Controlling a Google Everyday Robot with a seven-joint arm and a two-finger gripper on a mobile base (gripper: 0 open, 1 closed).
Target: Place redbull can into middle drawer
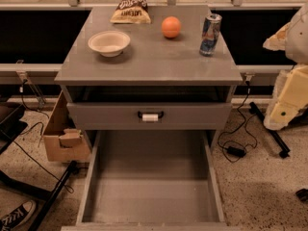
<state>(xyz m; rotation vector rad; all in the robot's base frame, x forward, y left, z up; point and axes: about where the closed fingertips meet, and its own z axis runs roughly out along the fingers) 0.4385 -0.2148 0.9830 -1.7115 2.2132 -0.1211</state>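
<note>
- Slim blue-and-silver redbull can (pixel 210 34): stood upright on the grey cabinet top (pixel 154 59).
- Wide grey middle drawer (pixel 151 177): pulled open below.
- Cream gripper (pixel 288 97): seen at the right edge; it is open.

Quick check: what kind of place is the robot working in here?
Probably a lab or test room: a grey drawer cabinet on a speckled floor, a loose power cable, a cardboard box. The gripper is at the right edge, apart from the redbull can.
</note>
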